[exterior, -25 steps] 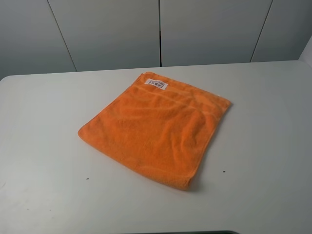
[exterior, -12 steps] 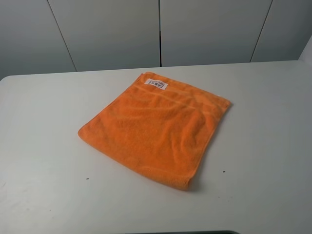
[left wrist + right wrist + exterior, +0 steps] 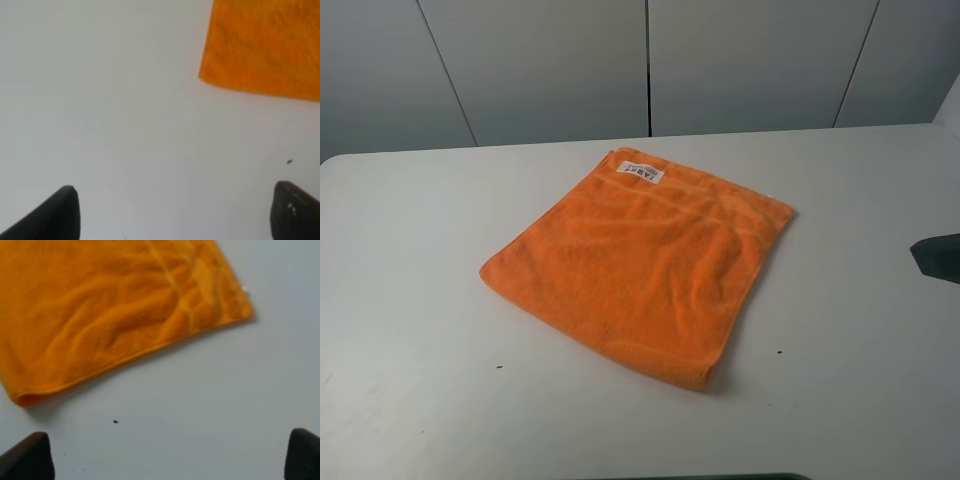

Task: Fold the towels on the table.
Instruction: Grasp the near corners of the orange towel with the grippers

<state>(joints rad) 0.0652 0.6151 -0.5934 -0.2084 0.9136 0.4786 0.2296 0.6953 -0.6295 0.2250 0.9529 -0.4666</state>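
The left gripper does not appear in the high view. Its own wrist view shows two dark fingertips in the lower corners of the frame, spread wide with nothing between them but bare table, and a corner of the towel in the upper right of that frame, well apart from the tips.

In the high view the orange towel lies flat in the middle of the frame, turned like a diamond, with its white label at the upper corner. A dark speck sits on the table just right of its lower corner.

At the right edge of the high view a dark piece of the right arm shows, clear of the cloth. The right gripper is likewise spread wide and empty, with the towel filling the upper left of its wrist frame.

I judge this to be the approach, with no fold begun. The next move calls for each gripper to come down on a near corner or edge, pinch the cloth off the table, and carry it across to the far edge
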